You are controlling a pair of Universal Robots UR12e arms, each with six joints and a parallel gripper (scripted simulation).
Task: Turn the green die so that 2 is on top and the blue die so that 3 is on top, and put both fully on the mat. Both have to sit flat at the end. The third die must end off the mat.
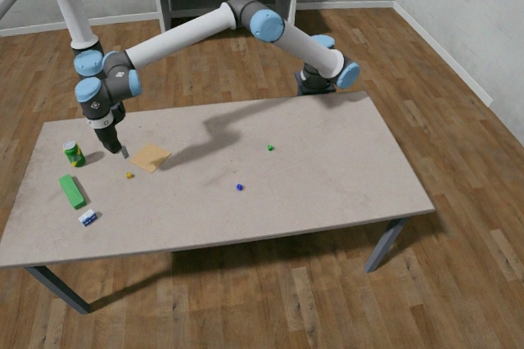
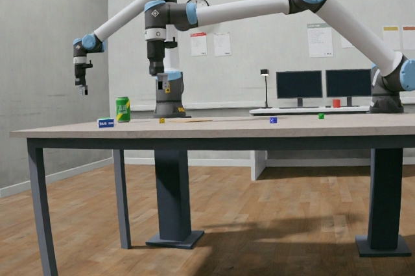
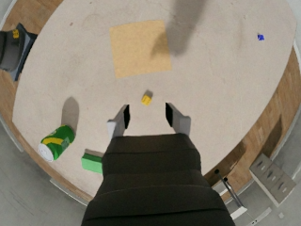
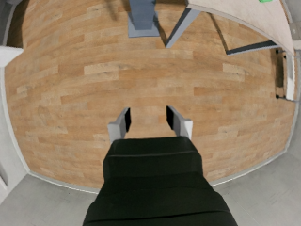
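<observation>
The green die [image 1: 269,147] [image 2: 321,116] lies on the table, right of the middle in the top view. The blue die [image 1: 239,187] [image 2: 273,120] [image 3: 261,37] lies nearer the front. The yellow die [image 1: 128,175] [image 2: 161,120] [image 3: 146,100] lies off the mat, close to its edge. The tan mat [image 1: 147,157] [image 2: 190,120] [image 3: 136,52] bears no die. Top numbers are too small to read. My left gripper [image 1: 124,152] [image 2: 163,87] [image 3: 148,110] is open and empty, high above the table near the mat and yellow die. My right gripper [image 2: 83,92] [image 4: 149,114] is open and empty, out beyond the table.
A green can [image 1: 74,154] [image 2: 122,109] [image 3: 56,143] stands left of the mat in the top view. A green block [image 1: 72,191] [image 3: 92,163] and a small blue-and-white box [image 1: 88,217] [image 2: 106,122] lie in front of it. The left arm reaches across above the table's back.
</observation>
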